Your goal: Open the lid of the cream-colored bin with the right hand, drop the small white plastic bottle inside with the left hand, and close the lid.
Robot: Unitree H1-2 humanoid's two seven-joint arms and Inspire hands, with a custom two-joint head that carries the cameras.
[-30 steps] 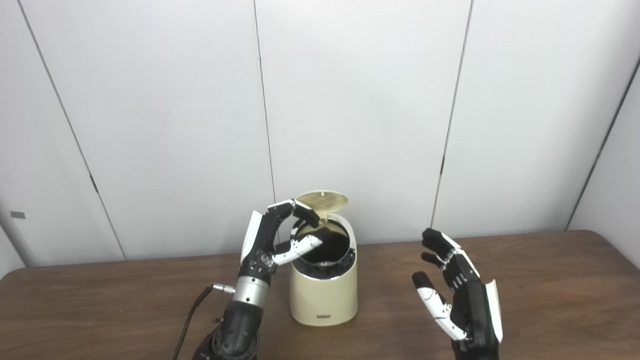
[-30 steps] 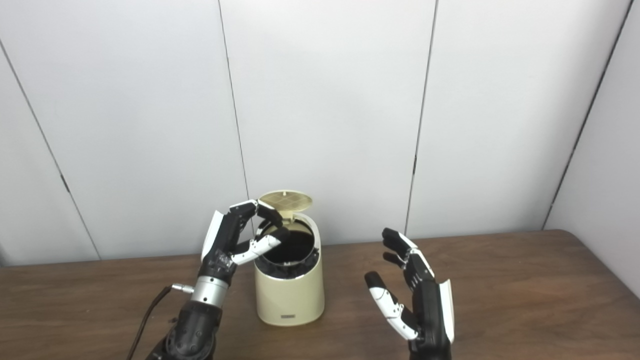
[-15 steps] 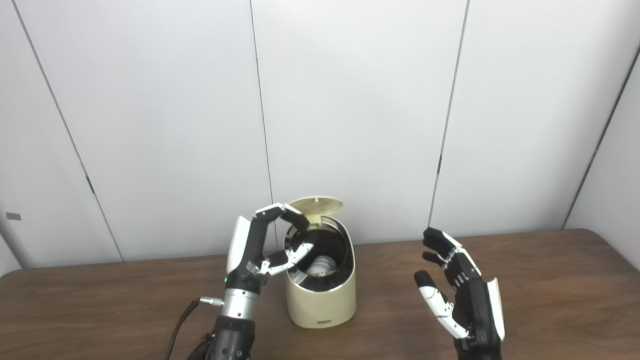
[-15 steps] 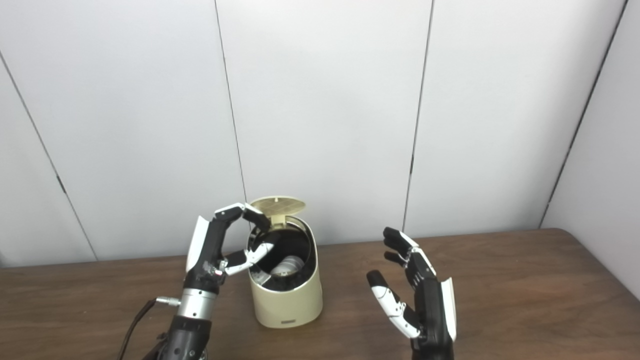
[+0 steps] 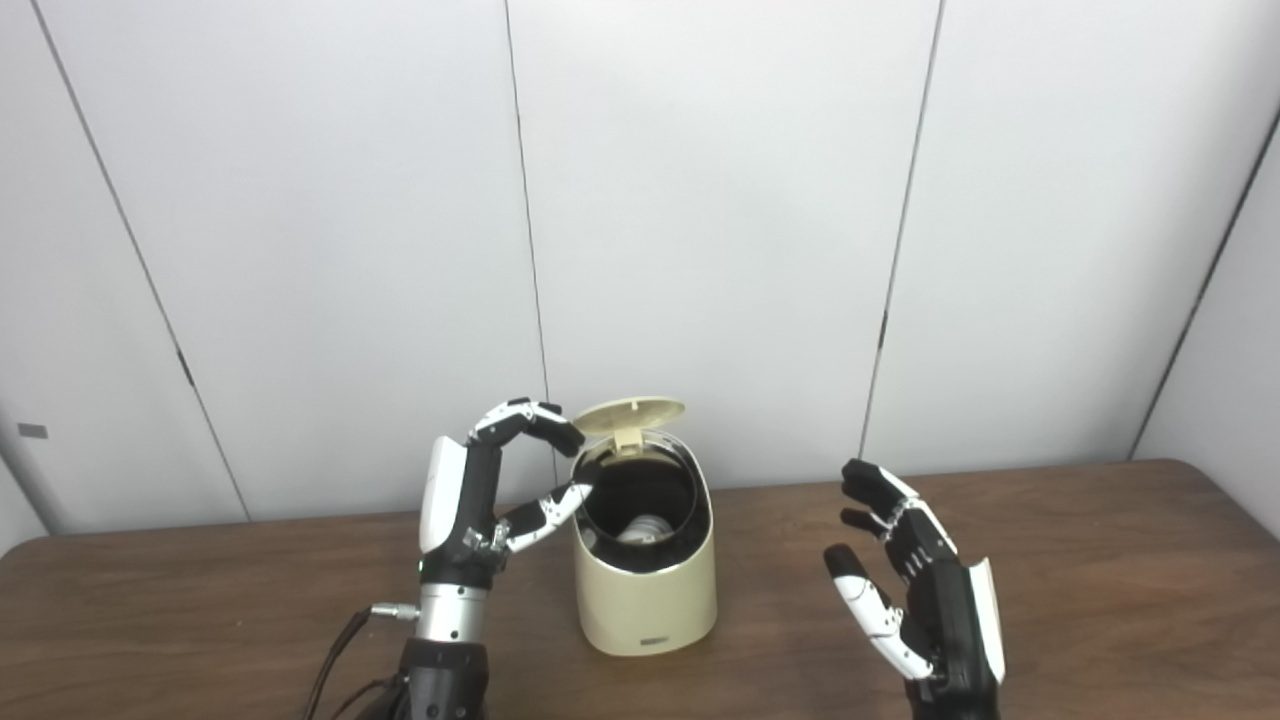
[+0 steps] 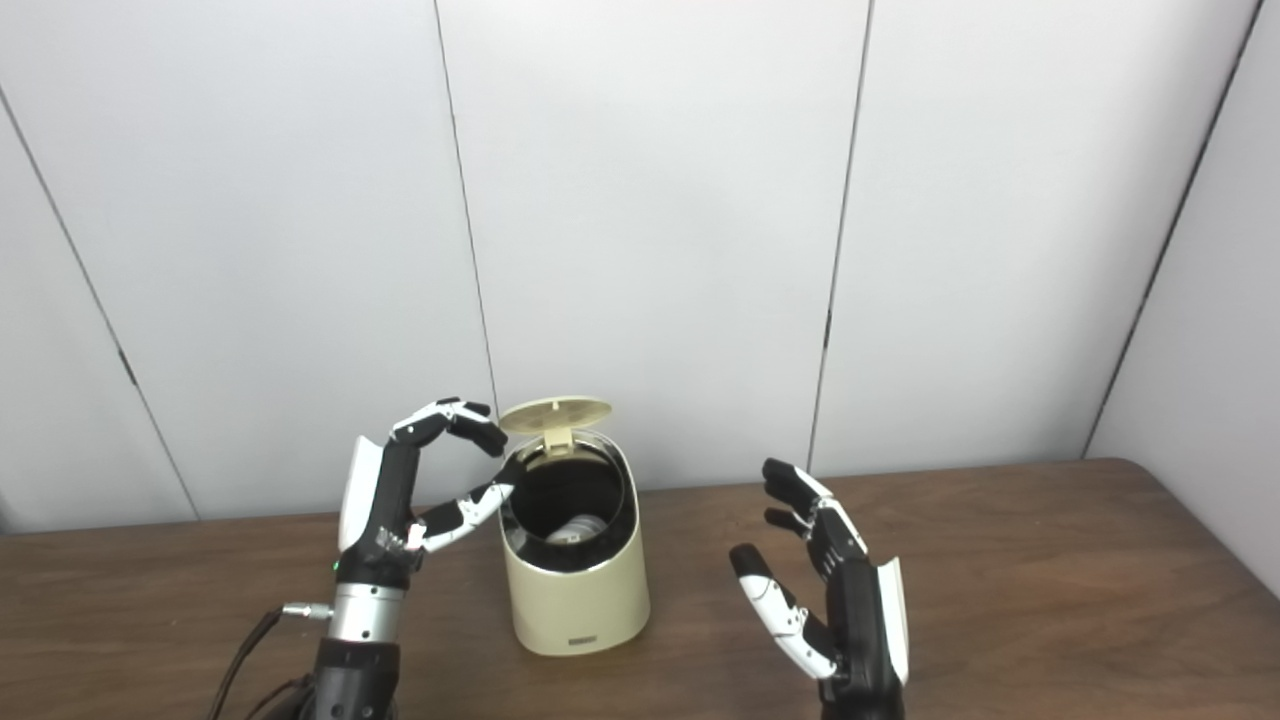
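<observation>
The cream-colored plastic bin (image 5: 647, 570) stands on the brown wooden table (image 5: 1100, 560) with its round hinged lid (image 5: 630, 414) tipped up, so the mouth is free for dropping. The small white plastic bottle (image 5: 640, 527) lies inside the bin. The left hand (image 5: 490, 490), fingers apart and empty, has drawn back from over the bin's mouth to just left of its rim. The right hand (image 5: 915, 580) waits open, right of the bin, likely to close the lid.

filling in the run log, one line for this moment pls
lid: up | bottle: in bin | left hand: open, beside bin | right hand: open, apart
</observation>
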